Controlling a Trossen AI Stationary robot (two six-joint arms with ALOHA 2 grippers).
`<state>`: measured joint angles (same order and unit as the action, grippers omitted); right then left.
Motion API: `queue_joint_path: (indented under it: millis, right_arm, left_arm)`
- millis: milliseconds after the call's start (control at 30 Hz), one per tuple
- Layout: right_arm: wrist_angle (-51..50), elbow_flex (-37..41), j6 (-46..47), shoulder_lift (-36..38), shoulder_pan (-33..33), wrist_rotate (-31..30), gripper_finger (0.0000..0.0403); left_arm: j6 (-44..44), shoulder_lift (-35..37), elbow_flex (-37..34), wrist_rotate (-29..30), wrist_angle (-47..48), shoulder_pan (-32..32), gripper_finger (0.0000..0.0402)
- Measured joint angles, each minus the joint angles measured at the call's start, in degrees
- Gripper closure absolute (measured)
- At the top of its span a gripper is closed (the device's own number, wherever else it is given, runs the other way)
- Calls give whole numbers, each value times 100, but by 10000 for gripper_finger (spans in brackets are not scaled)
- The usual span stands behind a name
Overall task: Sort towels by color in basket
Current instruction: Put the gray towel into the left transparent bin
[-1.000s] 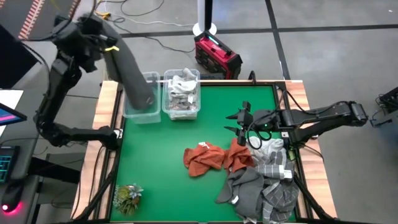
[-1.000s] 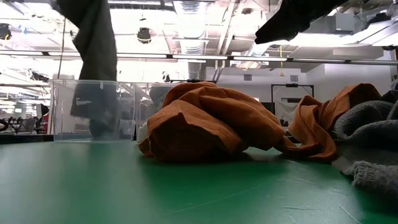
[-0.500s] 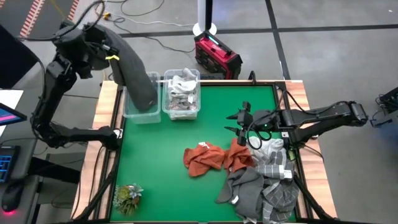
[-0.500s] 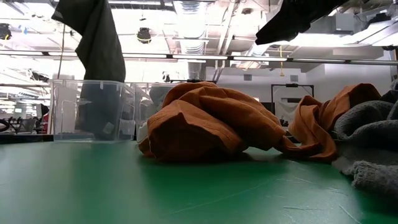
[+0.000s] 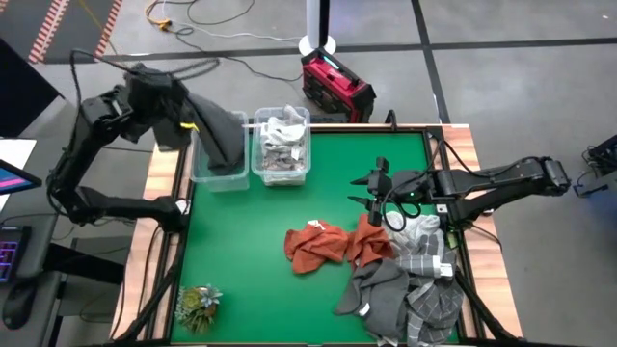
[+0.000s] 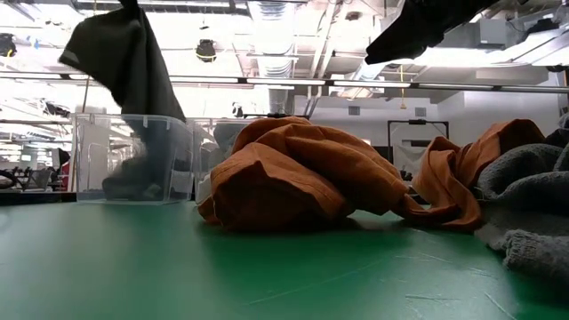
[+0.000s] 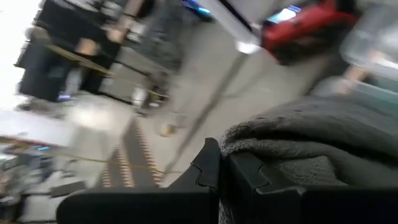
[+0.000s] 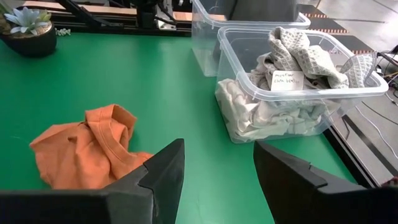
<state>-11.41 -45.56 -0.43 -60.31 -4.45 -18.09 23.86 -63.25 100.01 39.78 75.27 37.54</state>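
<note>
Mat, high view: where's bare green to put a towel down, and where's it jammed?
Free: the wide strip between the bins and the orange towels, and the left side from the bins to the plant. Crowded: the right near corner, where the grey pile lies, with the open right hand above its far edge.

Only one piece of writing: a small white tag [image 8: 286, 79] with handwritten marks, lying among the pale towels [image 8: 292, 93] in the clear bin [image 8: 348, 93], right of centre in the right wrist view. Small and scrawled, but the lower line looks like "cloth bin". Nothing else legible.
</note>
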Motion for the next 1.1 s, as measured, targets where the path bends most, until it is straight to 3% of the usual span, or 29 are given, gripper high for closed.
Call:
queue_joint_path:
  millis: [300,533,900,1100]
  right_arm:
    - [131,1,-95,0,11,2,181]
    - [121,0,-153,0,6,2,181]
    - [117,1,-157,0,0,2,181]
    - [117,0,-155,0,0,2,181]
  left_arm:
    - [-1356,-348,-324,-933,1436,-107,397]
    - [-1279,-493,-1205,-1778,1473,-107,397]
    - [-652,-762,-2676,-1491,452,-92,397]
    - [-129,-812,-2946,-1242,-698,-42,397]
